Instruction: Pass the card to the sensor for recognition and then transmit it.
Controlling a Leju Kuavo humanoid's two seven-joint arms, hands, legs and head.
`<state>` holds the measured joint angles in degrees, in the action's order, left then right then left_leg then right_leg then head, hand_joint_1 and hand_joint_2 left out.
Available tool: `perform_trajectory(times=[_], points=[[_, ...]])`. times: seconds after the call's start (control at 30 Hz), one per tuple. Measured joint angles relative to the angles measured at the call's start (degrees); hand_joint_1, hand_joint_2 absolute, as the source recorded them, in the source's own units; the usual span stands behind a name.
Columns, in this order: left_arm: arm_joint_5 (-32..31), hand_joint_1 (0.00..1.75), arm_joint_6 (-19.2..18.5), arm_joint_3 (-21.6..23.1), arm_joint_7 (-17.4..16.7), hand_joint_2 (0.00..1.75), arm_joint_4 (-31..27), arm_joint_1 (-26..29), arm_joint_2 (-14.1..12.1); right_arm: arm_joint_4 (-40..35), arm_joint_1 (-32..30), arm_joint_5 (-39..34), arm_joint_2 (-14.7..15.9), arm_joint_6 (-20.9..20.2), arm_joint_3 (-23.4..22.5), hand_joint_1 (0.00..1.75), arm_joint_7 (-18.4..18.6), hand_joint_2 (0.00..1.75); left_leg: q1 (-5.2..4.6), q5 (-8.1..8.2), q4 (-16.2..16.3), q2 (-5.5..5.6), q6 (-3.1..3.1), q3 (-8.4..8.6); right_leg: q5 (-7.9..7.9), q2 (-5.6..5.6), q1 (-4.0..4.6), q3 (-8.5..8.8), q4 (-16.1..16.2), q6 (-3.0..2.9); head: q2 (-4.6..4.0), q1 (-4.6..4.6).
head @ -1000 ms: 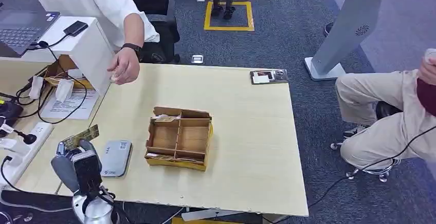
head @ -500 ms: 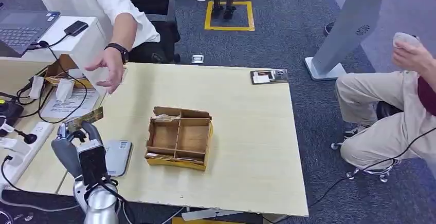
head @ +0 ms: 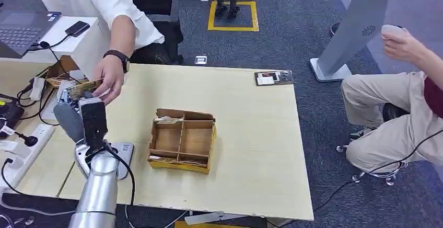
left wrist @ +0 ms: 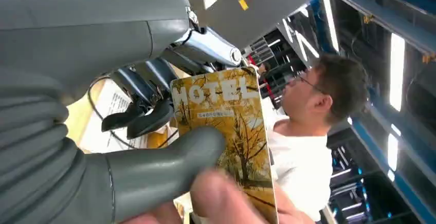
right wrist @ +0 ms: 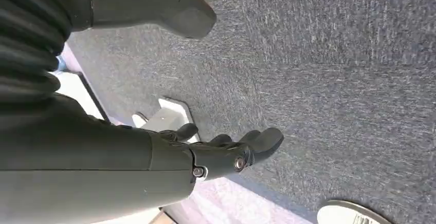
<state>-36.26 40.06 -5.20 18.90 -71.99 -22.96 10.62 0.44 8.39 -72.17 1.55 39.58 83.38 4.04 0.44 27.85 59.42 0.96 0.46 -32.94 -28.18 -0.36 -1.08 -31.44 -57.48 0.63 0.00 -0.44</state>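
Far left of the box (head: pixel 182 140), a laptop (head: pixel 23 26) sits on a white stand (head: pixel 78 45) with a black phone (head: pixel 77 28) beside it, and below them cables (head: pixel 31 102) and a power strip (head: pixel 23 144) lie along the table (head: pixel 251 134) edge. Nearer the box, still to its left, the left hand (head: pixel 78 114) is raised above the table with the card (head: pixel 83 87) pinched between its thumb and darker fingers; the left wrist view shows the card (left wrist: pixel 231 131) printed with yellow trees and the word HOTEL, the thumb (left wrist: pixel 169 157) pressed across its face. A person's hand (head: pixel 108 77), wearing a black watch (head: pixel 116 55), reaches down from a white sleeve (head: pixel 112 3) and touches the card's far end, so both hands are on it. Just left of the box, partly hidden behind the silver arm (head: pixel 99 186), the grey sensor (head: pixel 125 152) lies flat on the table. The box itself is brown cardboard, split into four compartments, with some flat things tucked along its near and far walls that are too small to make out. Right of the box, at the table's far corner, lies a small dark tray (head: pixel 273 77). Further right, off the table, a seated person in beige trousers (head: pixel 386 113) lifts a pale object (head: pixel 393 29). The right hand (right wrist: pixel 226 152) hangs over grey carpet (right wrist: pixel 334 80), holding nothing, its fingers loosely apart from the thumb.
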Motion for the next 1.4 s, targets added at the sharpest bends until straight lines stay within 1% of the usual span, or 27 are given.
perform_trajectory(times=[0.1, 0.2, 0.23, 0.27, 0.37, 0.47, 0.67, 0.8, 0.87, 0.97, 1.07, 1.13, 1.23, 1.4], points=[[-1.4, 1.75, 0.0, 0.0, -0.7, 1.75, 3.1, -2.6, -0.9, 0.0, 0.1, 0.2, -0.5, 0.0, 0.4, 0.00, 0.1, 1.75, 0.00, -0.01, 0.0, -0.01, 0.00, 0.00, 0.02, 0.01, 0.00, 0.01, 0.0, 0.00, 0.00, 0.00], [-1.7, 1.73, 0.0, 0.0, -0.8, 1.75, 4.9, -4.0, -1.4, 0.0, 0.1, 0.3, -0.8, 0.0, 0.7, 0.00, 0.1, 1.75, 0.00, -0.01, 0.0, -0.08, -0.01, 0.00, 0.08, 0.13, 0.00, -0.04, 0.0, -0.02, 0.02, -0.02], [-2.3, 1.40, 0.0, 0.0, -1.1, 1.75, 5.6, -4.3, -1.5, 0.0, 0.0, 0.3, -0.9, 0.0, 0.9, 0.00, 0.1, 1.75, 0.00, -0.01, 0.0, -0.09, -0.01, 0.00, 0.08, 0.15, 0.00, -0.06, 0.0, -0.02, 0.02, 0.00], [-3.0, 0.00, -0.1, 0.0, -1.7, 1.75, 6.4, -4.7, -1.6, 0.0, 0.0, 0.3, -1.0, 0.0, 0.9, 0.00, 0.0, 1.75, 0.00, 0.00, 0.0, -0.09, -0.01, 0.00, 0.08, 0.15, -0.01, -0.07, 0.0, -0.02, 0.00, -0.02], [-3.3, 0.00, -0.9, 0.0, -3.2, 1.75, 8.4, -5.9, -1.6, 0.0, 0.0, 0.1, -1.3, 0.0, 1.2, 0.00, 0.0, 1.75, -0.01, 0.00, 0.0, -0.08, -0.01, -0.03, 0.08, 0.14, -0.01, -0.08, 0.0, -0.02, 0.00, -0.02], [-2.3, 0.00, -1.0, 0.0, -3.2, 1.75, 9.7, -6.4, -1.5, 0.0, 0.0, -0.2, -1.4, 0.0, 1.2, 0.00, 0.0, 1.75, -0.01, 0.00, 0.0, -0.10, -0.01, -0.05, 0.08, 0.15, -0.01, -0.11, 0.0, -0.02, 0.02, 0.00], [2.5, 0.00, -1.8, 0.4, 0.3, 1.75, 10.1, -5.9, -1.1, 0.0, 0.0, -1.1, -1.4, 0.0, 1.2, 0.00, -0.2, 1.75, -0.01, 0.00, 0.0, -0.10, 0.00, -0.05, 0.08, 0.15, -0.01, -0.11, 0.0, -0.02, 0.00, 0.00], [3.0, 0.00, -2.1, 1.0, 0.5, 1.75, 10.1, -5.4, -1.0, 0.0, -0.1, -1.3, -1.4, 0.0, 1.2, 0.00, -0.5, 1.75, -0.01, 0.00, 0.0, -0.10, 0.00, -0.05, 0.08, 0.15, -0.01, -0.11, 0.0, -0.02, 0.00, -0.02], [4.2, 0.00, -2.4, 1.1, 1.0, 1.75, 9.9, -5.1, -0.9, 0.0, -0.1, -1.8, -1.4, 0.0, 1.2, 0.00, -0.7, 1.75, -0.01, 0.00, 0.0, -0.10, -0.01, -0.05, 0.08, 0.16, -0.01, -0.11, 0.0, -0.02, 0.02, -0.02], [7.6, 0.00, -2.8, 2.1, 3.4, 1.75, 7.1, -2.8, -0.9, 0.0, -0.1, -3.2, -1.4, 0.0, 1.2, 0.00, -0.9, 1.75, -0.01, 0.01, 0.0, -0.13, -0.01, -0.05, 0.08, 0.19, -0.01, -0.12, 0.0, -0.02, 0.00, -0.02], [8.6, 0.00, -2.4, 3.9, 4.8, 1.75, 2.9, 0.7, -0.9, 0.0, -0.4, -4.1, -1.4, 0.0, 1.2, 0.00, -1.1, 1.75, -0.01, 0.02, 0.0, -0.13, 0.00, -0.09, 0.06, 0.18, -0.01, -0.13, 0.0, -0.01, 0.00, 0.00], [9.0, 0.00, -2.0, 4.9, 5.1, 1.75, -0.2, 3.0, -0.9, 0.0, -0.5, -4.5, -1.3, 0.0, 1.2, 0.00, -1.1, 1.75, -0.01, 0.04, 0.0, -0.14, 0.00, -0.11, 0.06, 0.20, -0.01, -0.17, 0.0, -0.01, 0.00, -0.02], [9.0, 0.00, -1.9, 5.6, 5.4, 1.75, -2.9, 4.8, -0.9, 0.0, -0.6, -4.6, -1.3, 0.0, 1.2, 0.00, -1.2, 1.75, -0.01, 0.04, 0.0, -0.13, 0.00, -0.14, 0.06, 0.16, -0.01, -0.18, 0.0, -0.01, 0.00, 0.00], [7.4, 0.00, -1.4, 7.7, 6.8, 1.75, -7.9, 9.2, -1.2, 0.0, -0.9, -5.3, -1.1, 0.0, 1.1, 0.00, -1.9, 1.75, -0.01, 0.03, 0.0, -0.14, 0.00, -0.12, 0.06, 0.19, -0.01, -0.17, 0.0, -0.01, 0.02, 0.00]])
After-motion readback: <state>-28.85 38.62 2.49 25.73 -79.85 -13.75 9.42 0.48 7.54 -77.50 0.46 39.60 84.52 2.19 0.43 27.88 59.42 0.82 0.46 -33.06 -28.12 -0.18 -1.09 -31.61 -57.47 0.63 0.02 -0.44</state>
